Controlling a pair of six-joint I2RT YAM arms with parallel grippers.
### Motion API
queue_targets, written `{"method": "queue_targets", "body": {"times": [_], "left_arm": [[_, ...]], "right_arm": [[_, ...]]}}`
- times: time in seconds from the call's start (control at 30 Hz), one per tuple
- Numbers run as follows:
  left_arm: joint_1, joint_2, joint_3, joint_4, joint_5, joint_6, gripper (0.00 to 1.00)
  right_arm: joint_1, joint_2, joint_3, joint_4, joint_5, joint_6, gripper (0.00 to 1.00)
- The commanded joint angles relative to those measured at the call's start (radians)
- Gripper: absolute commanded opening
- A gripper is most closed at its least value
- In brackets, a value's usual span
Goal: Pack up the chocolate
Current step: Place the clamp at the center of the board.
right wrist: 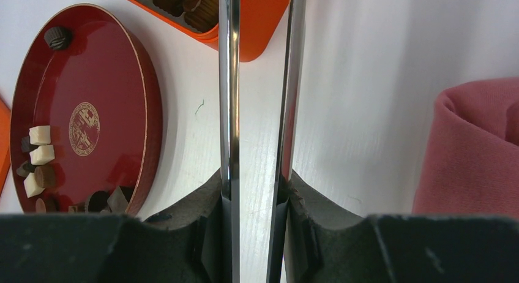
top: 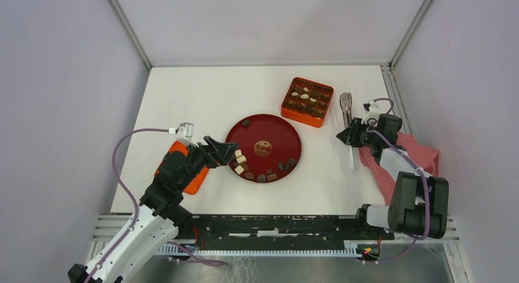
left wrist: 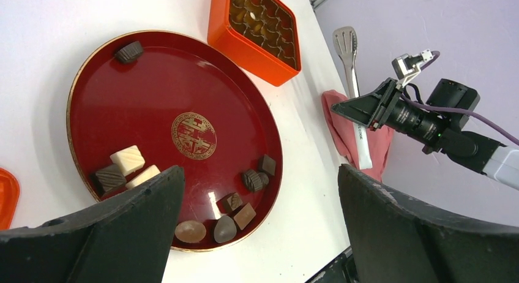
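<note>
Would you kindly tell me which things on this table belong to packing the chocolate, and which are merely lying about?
Part of the job:
- chocolate on the red plate
- orange box, partly filled
- tongs, gripped by the right gripper

Lying about:
- pink cloth
- orange flat piece, far left

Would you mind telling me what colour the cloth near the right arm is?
Pinkish red; the cloth shows best in the right wrist view.
</note>
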Motion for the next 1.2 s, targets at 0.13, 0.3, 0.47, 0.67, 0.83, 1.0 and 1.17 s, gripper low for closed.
{"method": "queue_targets", "body": {"times": [0.13, 0.3, 0.47, 0.67, 0.83, 1.0, 1.17], "left_arm": [[0.005, -0.024, -0.005, 0.02, -0.03, 0.002, 1.0], [0.004, -0.028, -0.006, 0.023, -0.027, 0.002, 1.0], [0.004, -0.022, -0.013, 0.039, -0.024, 0.002, 1.0], [0.005, 0.011, -0.01, 0.059, -0.023, 0.033, 1.0], [0.004, 0.037, -0.015, 0.099, -0.025, 0.04, 1.0], [0.005, 0.075, -0.01, 0.137, 0.0, 0.027, 1.0], [0.004, 0.093, -0.01, 0.139, 0.0, 0.018, 1.0]], "right_arm": [[0.006, 0.007, -0.008, 0.074, -0.001, 0.017, 0.36], [0.007, 0.011, -0.009, 0.076, -0.004, 0.02, 0.36], [0.01, 0.02, -0.01, 0.075, -0.008, 0.021, 0.36], [0.022, 0.047, -0.007, 0.078, -0.009, 0.022, 0.36], [0.03, 0.052, -0.004, 0.076, -0.008, 0.021, 0.36], [0.031, 0.039, -0.009, 0.082, -0.007, 0.026, 0.36], [0.036, 0.057, -0.015, 0.087, -0.012, 0.039, 0.36]]}}
